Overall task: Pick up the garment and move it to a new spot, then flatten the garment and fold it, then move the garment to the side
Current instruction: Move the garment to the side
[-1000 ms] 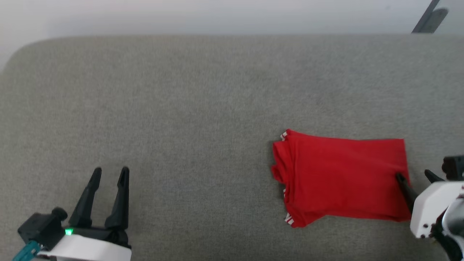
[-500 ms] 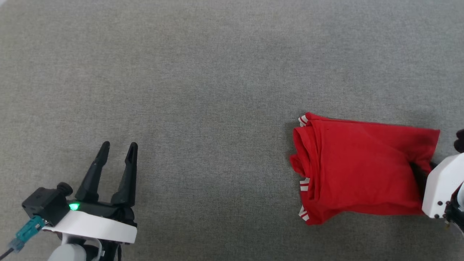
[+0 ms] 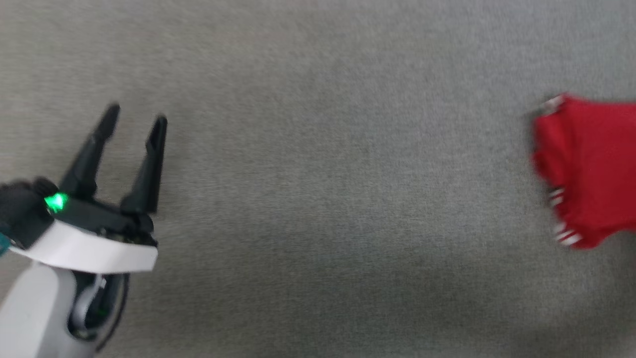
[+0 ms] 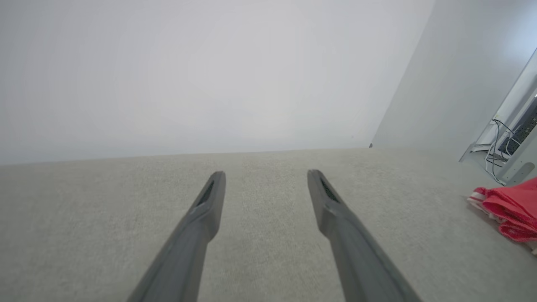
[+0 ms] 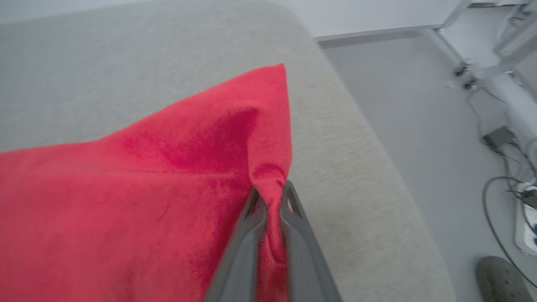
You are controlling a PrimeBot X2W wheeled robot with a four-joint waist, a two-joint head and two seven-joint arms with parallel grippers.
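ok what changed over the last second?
Right gripper closed on the garment at its right edge and is dragging it toward the robot's right; the head camera shifted too. Left gripper stays open and empty; garment stays folded.

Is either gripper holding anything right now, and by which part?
The right gripper is shut on the garment, pinching a bunched bit of its edge near a corner. The left gripper is open and holds nothing.

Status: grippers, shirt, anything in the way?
Left gripper open, empty, over grey pad. Right gripper shut on shirt edge. Shirt folded, at pad's right end. Nothing seen in the way.
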